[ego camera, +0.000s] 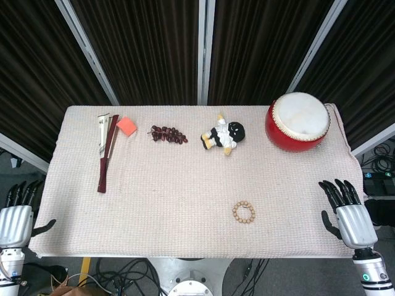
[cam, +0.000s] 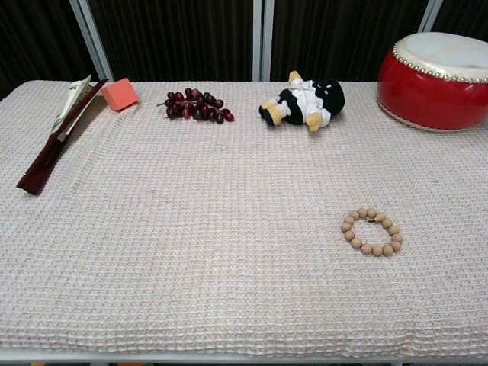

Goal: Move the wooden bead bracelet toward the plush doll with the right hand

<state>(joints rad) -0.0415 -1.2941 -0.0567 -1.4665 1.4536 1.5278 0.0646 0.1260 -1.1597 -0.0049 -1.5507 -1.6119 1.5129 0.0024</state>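
A wooden bead bracelet [ego camera: 244, 212] [cam: 372, 231] lies flat on the cloth near the front, right of centre. The plush doll [ego camera: 223, 135] [cam: 305, 100], black and white with yellow feet, lies further back, a little left of the bracelet. My right hand [ego camera: 345, 213] hovers above the table's right front edge, fingers apart and holding nothing, well to the right of the bracelet. My left hand [ego camera: 17, 217] sits off the left front corner, also with fingers spread and nothing in it. Neither hand shows in the chest view.
A red drum [ego camera: 297, 122] [cam: 440, 78] stands at the back right. A bunch of dark grapes [ego camera: 168, 134] [cam: 196, 105], an orange block [ego camera: 126, 126] [cam: 119, 93] and a folded fan [ego camera: 106, 149] [cam: 61, 130] lie at the back left. The beige cloth [ego camera: 160, 203] covers the table.
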